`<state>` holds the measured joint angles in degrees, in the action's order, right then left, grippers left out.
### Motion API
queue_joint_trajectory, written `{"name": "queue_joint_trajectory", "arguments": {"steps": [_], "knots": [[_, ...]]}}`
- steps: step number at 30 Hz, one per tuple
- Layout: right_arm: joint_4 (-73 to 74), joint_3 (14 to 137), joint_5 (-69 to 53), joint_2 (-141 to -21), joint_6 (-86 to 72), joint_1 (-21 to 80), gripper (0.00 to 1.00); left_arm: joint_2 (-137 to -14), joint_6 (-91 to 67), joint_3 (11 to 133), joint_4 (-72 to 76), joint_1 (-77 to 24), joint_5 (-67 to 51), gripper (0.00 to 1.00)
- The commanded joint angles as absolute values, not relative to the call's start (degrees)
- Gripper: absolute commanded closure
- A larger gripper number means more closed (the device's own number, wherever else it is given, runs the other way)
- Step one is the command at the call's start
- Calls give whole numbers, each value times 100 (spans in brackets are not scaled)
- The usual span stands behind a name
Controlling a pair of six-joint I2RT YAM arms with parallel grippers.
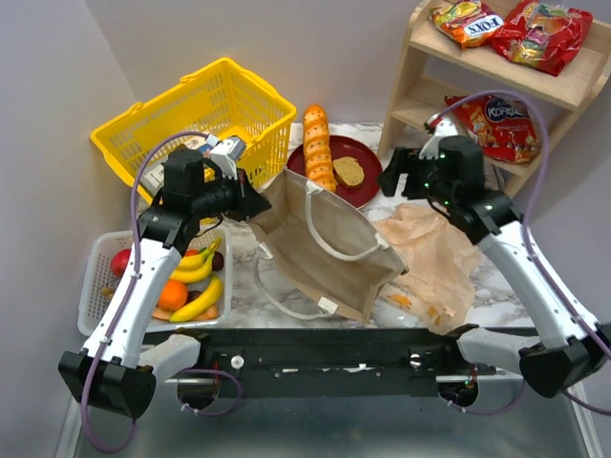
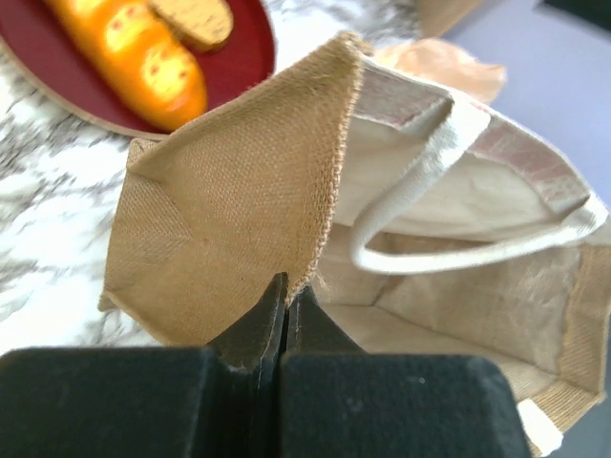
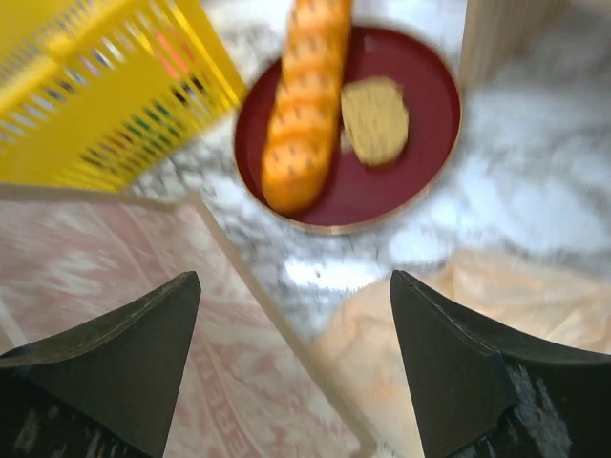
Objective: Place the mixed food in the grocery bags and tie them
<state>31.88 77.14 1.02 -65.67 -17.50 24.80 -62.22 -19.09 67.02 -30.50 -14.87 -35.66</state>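
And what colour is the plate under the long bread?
The plate is dark red with a thin lighter rim, clearest in the right wrist view.

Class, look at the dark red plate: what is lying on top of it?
A long segmented loaf and a flat brown bun. The brown bag covers part of the plate's near rim.

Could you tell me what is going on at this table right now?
The left pincer is shut on the edge of the brown bag, holding its mouth up and open. The right pincer is open and holds nothing, hovering near the red plate and the plastic bag. No food shows inside the brown bag: the bun is on the plate, the bananas are in the white tray, and the crisp packets are on the shelf.
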Motion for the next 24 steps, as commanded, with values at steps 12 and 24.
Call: {"name": "queue_joint_trajectory", "arguments": {"steps": [12, 24], "knots": [[1820, 5539, -1257, -8463, -3330, 1453, 4, -6161, -1406, 6425, -3138, -1371, -2409, 100], [2056, 5159, 589, -8622, -3498, 582, 0, -6205, -1450, 6750, -3050, -1371, -1837, 100]]}}
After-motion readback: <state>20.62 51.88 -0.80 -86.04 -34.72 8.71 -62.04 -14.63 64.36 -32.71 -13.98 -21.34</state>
